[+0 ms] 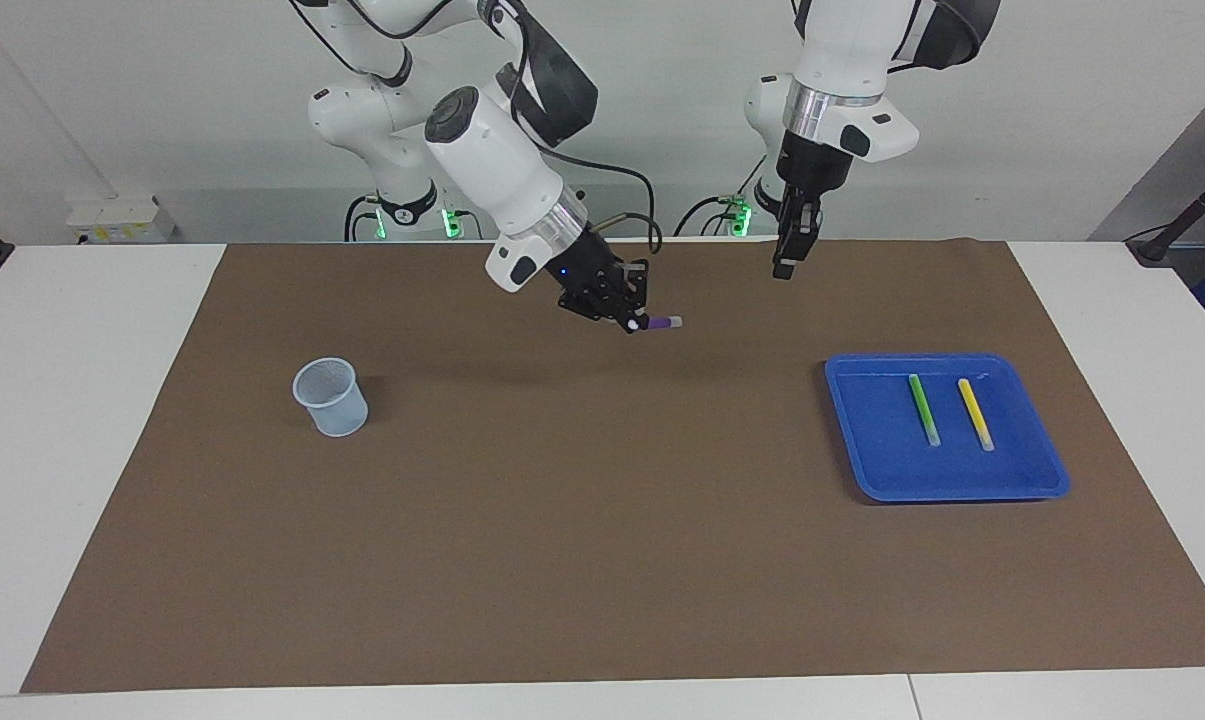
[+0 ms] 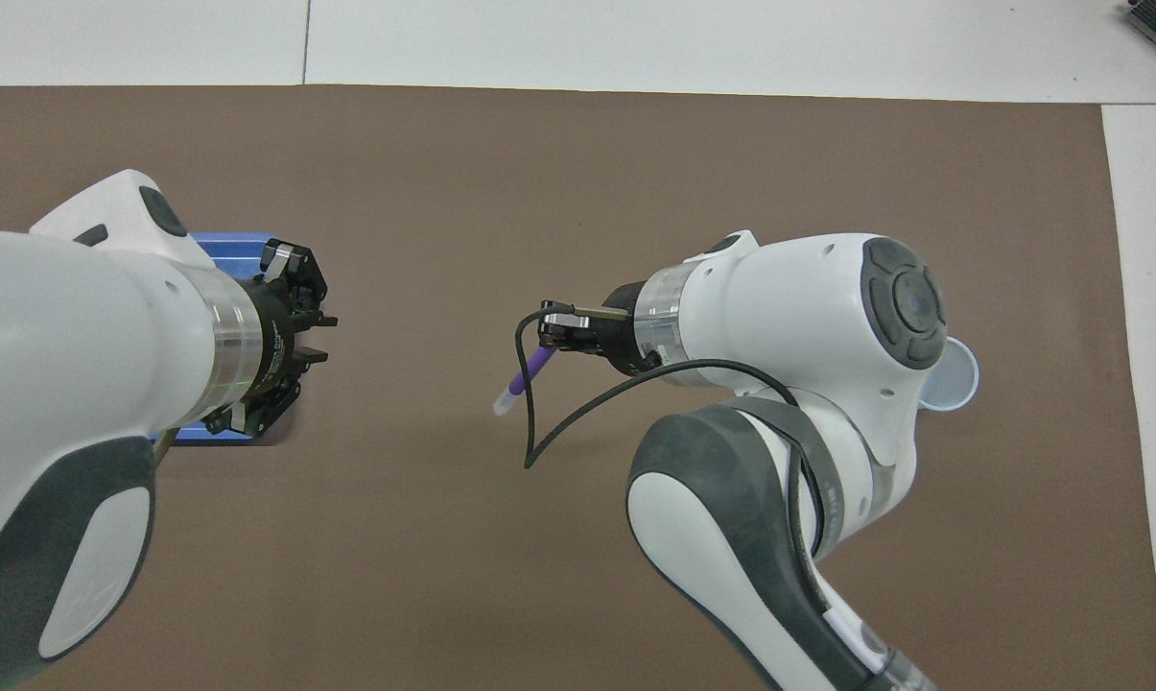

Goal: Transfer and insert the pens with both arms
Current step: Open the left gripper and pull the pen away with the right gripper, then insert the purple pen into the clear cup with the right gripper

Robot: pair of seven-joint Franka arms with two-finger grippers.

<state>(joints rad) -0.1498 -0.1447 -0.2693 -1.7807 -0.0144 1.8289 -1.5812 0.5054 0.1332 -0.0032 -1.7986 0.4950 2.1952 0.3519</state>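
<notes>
My right gripper (image 1: 634,321) is shut on the purple pen (image 1: 663,322) and holds it in the air over the middle of the brown mat, its pale cap end pointing toward the left arm's end. In the overhead view the right gripper (image 2: 551,342) holds the purple pen (image 2: 526,376) slanting down. My left gripper (image 1: 784,266) hangs open and empty over the mat by the blue tray's inner side, apart from the pen; it also shows in the overhead view (image 2: 322,338). The green pen (image 1: 924,409) and the yellow pen (image 1: 975,413) lie side by side in the blue tray (image 1: 962,485).
A small pale blue cup (image 1: 331,397) stands upright on the brown mat (image 1: 582,520) toward the right arm's end; in the overhead view the cup (image 2: 957,380) is partly hidden by the right arm. The left arm hides most of the blue tray (image 2: 227,244) there.
</notes>
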